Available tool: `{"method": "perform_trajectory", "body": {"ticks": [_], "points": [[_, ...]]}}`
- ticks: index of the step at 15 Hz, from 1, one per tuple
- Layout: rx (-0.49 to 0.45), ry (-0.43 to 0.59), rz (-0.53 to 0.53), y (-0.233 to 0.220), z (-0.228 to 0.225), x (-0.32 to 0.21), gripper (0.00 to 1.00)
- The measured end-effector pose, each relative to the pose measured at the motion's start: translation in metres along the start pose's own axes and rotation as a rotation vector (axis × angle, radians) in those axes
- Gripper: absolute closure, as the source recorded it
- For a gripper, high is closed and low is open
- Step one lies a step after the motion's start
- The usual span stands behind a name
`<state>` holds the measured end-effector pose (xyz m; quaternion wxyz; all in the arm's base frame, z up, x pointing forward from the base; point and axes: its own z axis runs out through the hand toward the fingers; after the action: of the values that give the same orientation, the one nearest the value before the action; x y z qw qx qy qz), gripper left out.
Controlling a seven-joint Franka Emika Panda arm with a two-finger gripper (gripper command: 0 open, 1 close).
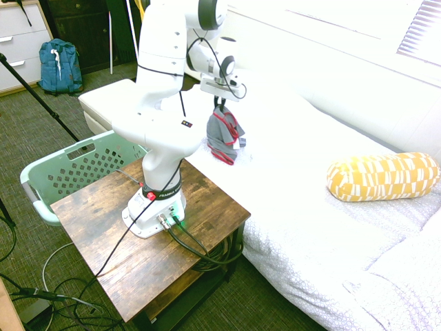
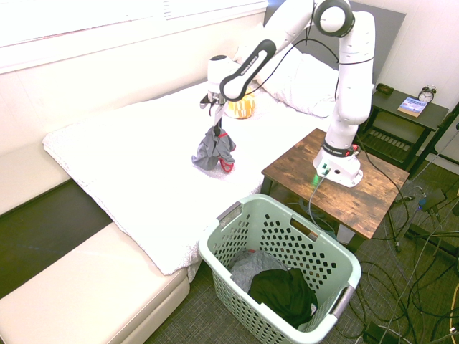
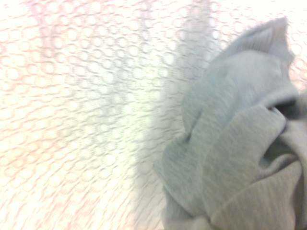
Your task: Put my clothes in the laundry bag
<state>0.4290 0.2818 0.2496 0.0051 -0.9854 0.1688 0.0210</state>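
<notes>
Gripper pointing down, clamped tight on the bunched top of the grey clothes, garment dangling clear above the white bed, laundry basket on the floor beside the wooden table.

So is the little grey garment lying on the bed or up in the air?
Up in the air: the grey garment hangs bunched from the shut gripper, above the bed.

Clothes above bed, basket beside

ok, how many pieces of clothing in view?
3, maybe more. A grey garment with red trim hangs from the gripper above the bed; a black one and a grey one lie in the laundry basket. Others may be hidden underneath.
</notes>
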Motion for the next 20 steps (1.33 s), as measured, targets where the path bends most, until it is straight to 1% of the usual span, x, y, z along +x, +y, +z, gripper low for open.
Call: {"method": "perform_trajectory", "body": {"ticks": [2,4,6,8,9,10,11,12,14,16,20], "points": [[-0.025,0.005,-0.055,-0.014,-0.007,-0.100,1.00],[-0.061,0.007,-0.116,-0.011,-0.004,-0.214,1.00],[-0.103,0.017,-0.184,0.005,-0.002,-0.340,1.00],[-0.125,0.037,-0.237,0.034,-0.003,-0.468,1.00],[-0.112,0.061,-0.255,0.046,-0.006,-0.517,1.00],[-0.092,0.079,-0.258,0.049,-0.010,-0.545,1.00],[-0.091,0.079,-0.250,0.042,-0.010,-0.546,1.00],[-0.103,0.069,-0.235,0.031,-0.007,-0.536,0.00],[-0.135,0.034,-0.211,0.014,0.001,-0.521,0.00],[-0.153,0.017,-0.220,0.011,0.007,-0.522,0.00],[-0.152,0.023,-0.230,0.011,0.008,-0.522,0.00]]}}
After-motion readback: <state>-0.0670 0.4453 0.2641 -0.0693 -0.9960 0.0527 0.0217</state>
